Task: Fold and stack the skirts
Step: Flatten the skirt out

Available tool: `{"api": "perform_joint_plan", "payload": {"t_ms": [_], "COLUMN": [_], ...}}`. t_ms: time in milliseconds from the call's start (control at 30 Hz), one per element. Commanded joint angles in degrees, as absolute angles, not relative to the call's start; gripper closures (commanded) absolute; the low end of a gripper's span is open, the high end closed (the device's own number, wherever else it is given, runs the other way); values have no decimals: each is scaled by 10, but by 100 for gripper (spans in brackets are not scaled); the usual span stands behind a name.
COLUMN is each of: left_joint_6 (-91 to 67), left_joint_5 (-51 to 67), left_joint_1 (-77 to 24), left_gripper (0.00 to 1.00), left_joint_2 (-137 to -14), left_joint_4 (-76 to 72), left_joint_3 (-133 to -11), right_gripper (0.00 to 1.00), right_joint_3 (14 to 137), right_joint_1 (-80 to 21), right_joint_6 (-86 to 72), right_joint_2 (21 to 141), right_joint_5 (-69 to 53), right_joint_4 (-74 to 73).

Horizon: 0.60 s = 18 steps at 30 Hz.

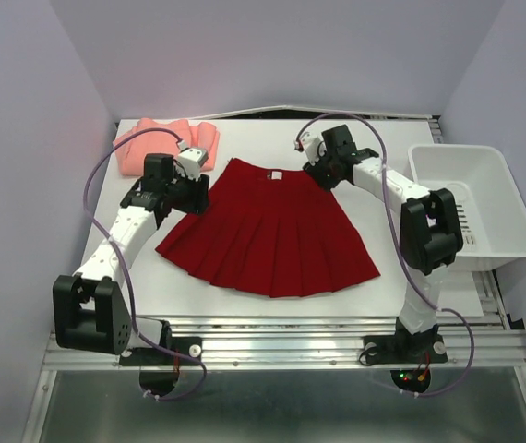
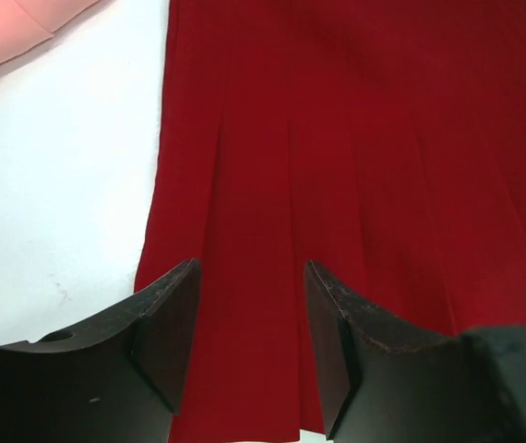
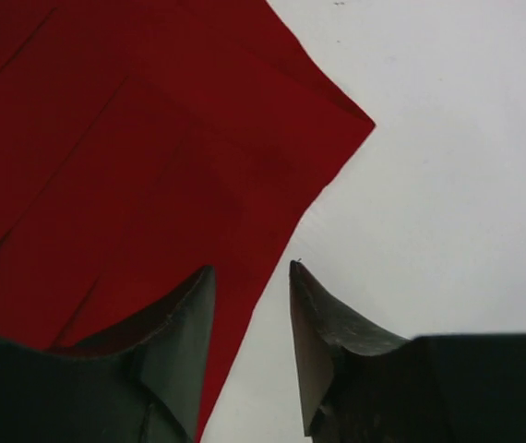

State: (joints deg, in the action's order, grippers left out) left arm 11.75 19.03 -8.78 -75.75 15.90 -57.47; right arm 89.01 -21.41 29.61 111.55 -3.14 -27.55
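The deep red skirt (image 1: 268, 231) lies spread flat like a fan in the middle of the white table, waistband to the back. The salmon-pink skirt (image 1: 148, 143) sits bunched at the back left corner. My left gripper (image 1: 194, 192) hovers over the red skirt's upper left edge. In the left wrist view it (image 2: 252, 277) is open, with red pleats (image 2: 364, 148) under the gap and nothing held; the pink skirt (image 2: 14, 28) shows at top left. My right gripper (image 1: 316, 173) is at the waistband's right end. In the right wrist view it (image 3: 251, 272) is open above the red cloth's edge (image 3: 134, 148).
A white plastic bin (image 1: 512, 198) stands at the right side of the table, beside the right arm's elbow. Purple-grey walls close in the back and both sides. Bare white tabletop (image 1: 134, 277) shows left of and in front of the red skirt.
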Motion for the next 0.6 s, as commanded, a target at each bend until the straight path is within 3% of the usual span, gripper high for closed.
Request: {"api": "perform_joint_plan", "payload": {"t_ms": [0, 233, 567], "left_joint_6": [132, 115, 91], "left_joint_5": [212, 220, 218], "left_joint_1": [-89, -98, -101], "left_gripper": [41, 40, 40], "left_joint_2": [-785, -924, -1002], "left_joint_4": [126, 125, 97], "left_joint_3": [-584, -669, -697], "right_gripper": [58, 51, 45], "right_joint_3": [943, 1059, 1152], "right_joint_1": [-216, -216, -216], "right_joint_6": [304, 424, 505], "right_joint_2": [1130, 1227, 1319], "right_joint_5": [-105, -109, -120], "right_joint_4": [-253, -308, -354]}}
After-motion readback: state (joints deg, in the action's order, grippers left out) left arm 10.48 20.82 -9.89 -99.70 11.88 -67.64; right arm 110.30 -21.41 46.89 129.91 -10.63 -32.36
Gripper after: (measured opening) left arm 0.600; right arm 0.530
